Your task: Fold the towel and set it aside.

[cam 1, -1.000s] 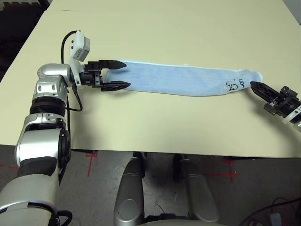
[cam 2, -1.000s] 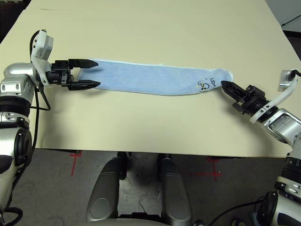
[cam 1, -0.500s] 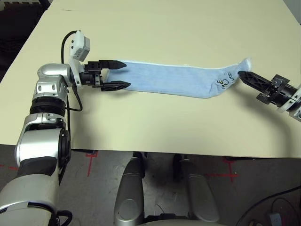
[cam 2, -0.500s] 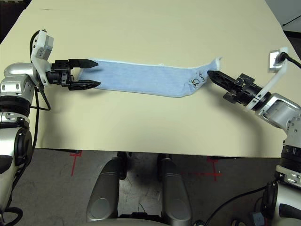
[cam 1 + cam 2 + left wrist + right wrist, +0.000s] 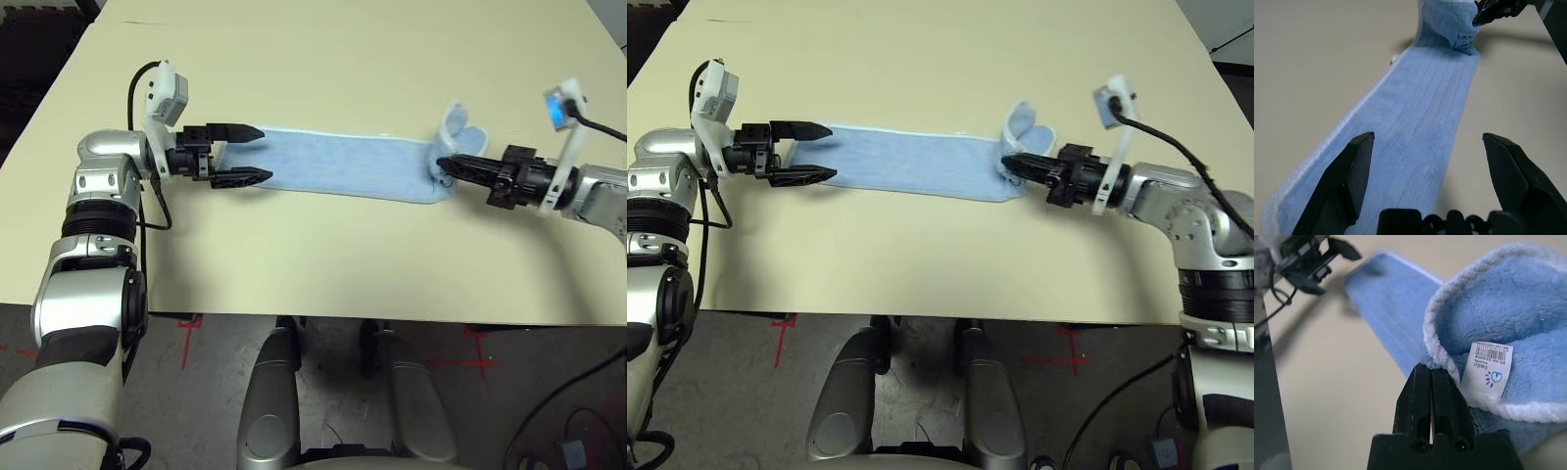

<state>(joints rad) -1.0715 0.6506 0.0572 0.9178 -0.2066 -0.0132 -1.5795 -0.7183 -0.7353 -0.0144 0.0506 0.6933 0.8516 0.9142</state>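
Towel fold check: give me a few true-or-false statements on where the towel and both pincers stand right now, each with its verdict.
1. The right pincer is shut on one end of the towel. True.
2. The left pincer is clamped shut on the other end. False: its fingers stand wide open, one on either side of that end.
3. The end at the right pincer is lifted and curls up off the table. True.
4. The towel is already folded in half. False: most of it lies stretched out flat in a long strip.
5. A white tag with a barcode shows on the raised end. True.
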